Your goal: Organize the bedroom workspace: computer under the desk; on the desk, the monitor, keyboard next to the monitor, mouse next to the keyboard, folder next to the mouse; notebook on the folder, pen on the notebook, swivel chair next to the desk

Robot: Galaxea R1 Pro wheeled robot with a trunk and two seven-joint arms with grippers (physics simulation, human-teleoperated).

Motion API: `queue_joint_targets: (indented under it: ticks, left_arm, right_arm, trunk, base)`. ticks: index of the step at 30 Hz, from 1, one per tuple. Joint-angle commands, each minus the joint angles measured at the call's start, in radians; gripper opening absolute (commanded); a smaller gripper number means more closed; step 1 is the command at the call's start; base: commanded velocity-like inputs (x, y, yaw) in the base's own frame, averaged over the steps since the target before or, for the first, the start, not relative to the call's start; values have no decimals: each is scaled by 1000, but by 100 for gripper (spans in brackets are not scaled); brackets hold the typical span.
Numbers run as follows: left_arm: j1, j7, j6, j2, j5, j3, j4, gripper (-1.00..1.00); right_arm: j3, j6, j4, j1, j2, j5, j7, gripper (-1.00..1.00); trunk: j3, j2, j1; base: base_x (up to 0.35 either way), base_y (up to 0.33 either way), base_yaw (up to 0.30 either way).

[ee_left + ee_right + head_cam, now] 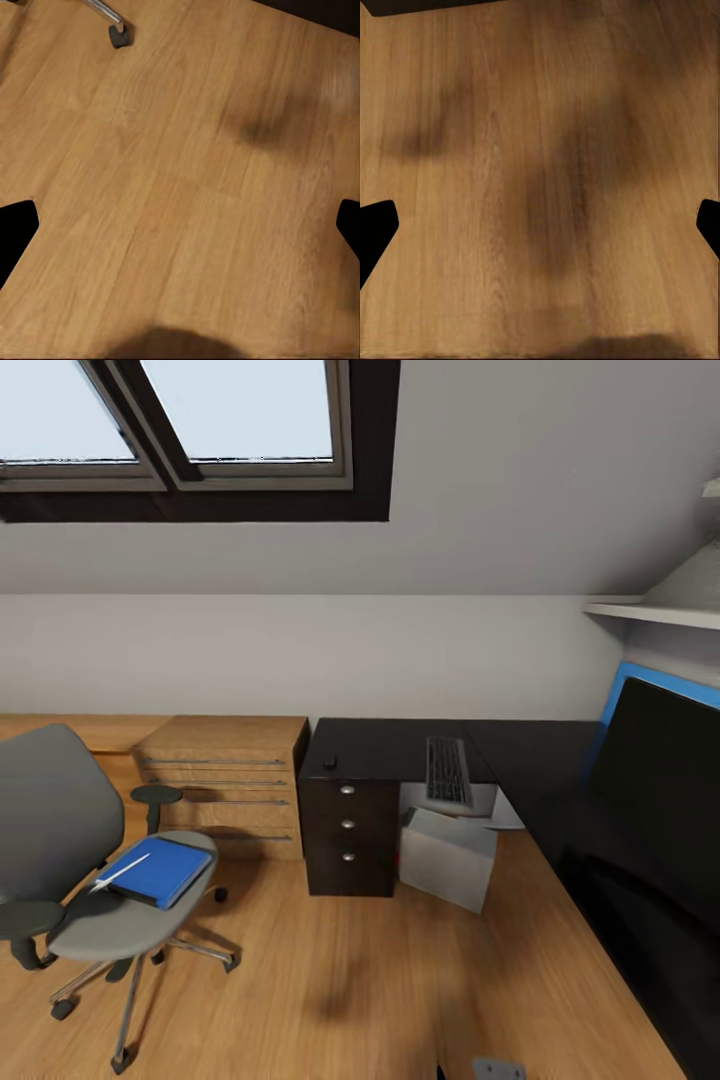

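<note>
The grey swivel chair [60, 830] stands on the floor at the left. On its seat lies the blue folder [160, 870], and the white pen [118, 874] rests across it. The notebook is out of view. The black desk [380, 745] carries the keyboard [447, 770] and the small mouse [330, 763] near its left end. On the desk's right wing stands the monitor [660, 770]. The grey computer [448, 857] sits tilted on the floor under the desk. My left gripper [180, 225] and right gripper [540, 225] hang open over bare wood floor.
A light-wood drawer chest [225, 780] stands left of the desk's black drawer unit [348, 835]. A blue panel [655, 682] rises behind the monitor, under a white shelf [650, 610]. A chair castor [118, 35] lies near my left gripper. Wood floor [340, 980] stretches between chair and desk.
</note>
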Motion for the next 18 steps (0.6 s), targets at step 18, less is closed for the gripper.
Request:
queue_joint_targets:
  ticks: [18]
  left_arm:
    - [0,-1,-3,0,7,-2,0,100]
  right_arm:
    - [-6,-2,2,-1,0,11,-7,100]
  trunk:
    - [-1,-1,-1]
  base:
    - [-316,-5,0]
